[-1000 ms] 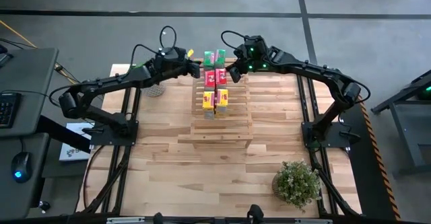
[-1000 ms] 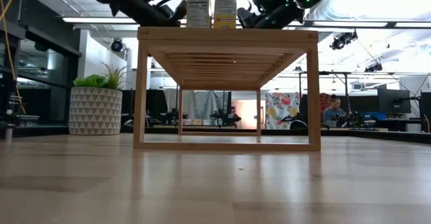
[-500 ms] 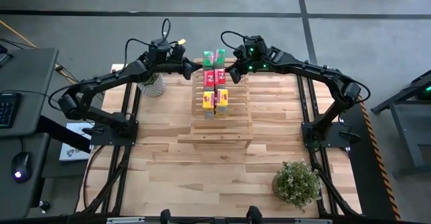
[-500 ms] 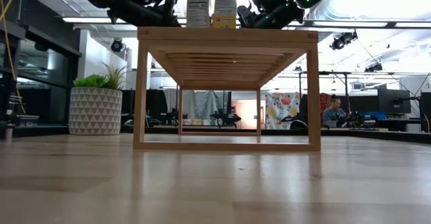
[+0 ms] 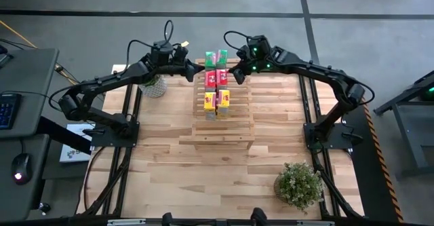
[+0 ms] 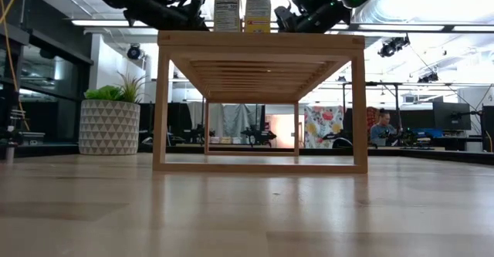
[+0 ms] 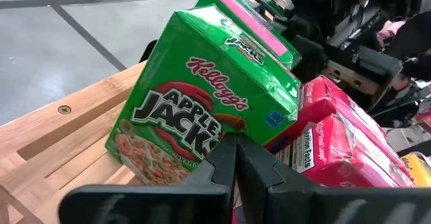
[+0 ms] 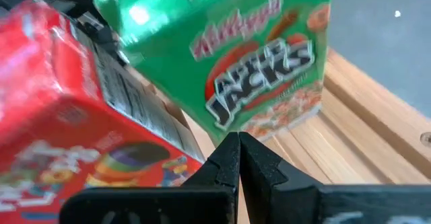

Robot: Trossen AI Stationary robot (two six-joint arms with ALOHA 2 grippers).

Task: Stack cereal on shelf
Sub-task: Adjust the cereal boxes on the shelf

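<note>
The light slatted wooden shelf (image 5: 224, 127) stands mid-table. On its top are the cereal boxes in pairs: two green (image 5: 216, 57) at the far end, two pink-red (image 5: 215, 78) in the middle, two yellow (image 5: 217, 100) nearest. My left gripper (image 5: 197, 68) is shut, level at the left side of the green pair. In its wrist view its tips (image 7: 234, 143) point at a green box (image 7: 202, 96). My right gripper (image 5: 234, 70) is shut at the right side, its tips (image 8: 238, 142) by the other green box (image 8: 249, 56). My left gripper's shut fingertips (image 7: 225, 150) come level from the table's left at the lower edge of the green box's printed face (image 7: 202, 150); whether they touch it I cannot tell. My right gripper's shut fingertips (image 8: 232, 150) come from the table's right at the other green box's lower corner (image 8: 225, 133); whether they touch I cannot tell.
A potted plant (image 5: 298, 184) stands at the table's near right, and a patterned pot with a plant (image 5: 154, 87) at the far left under my left arm. Bare tabletop (image 5: 169, 151) lies around the shelf. A person sits far off in the room (image 6: 382, 126).
My left gripper has risen a little, swung toward the far edge and come more level, then edged back toward the green boxes. It has stayed shut. The boxes have not moved.
</note>
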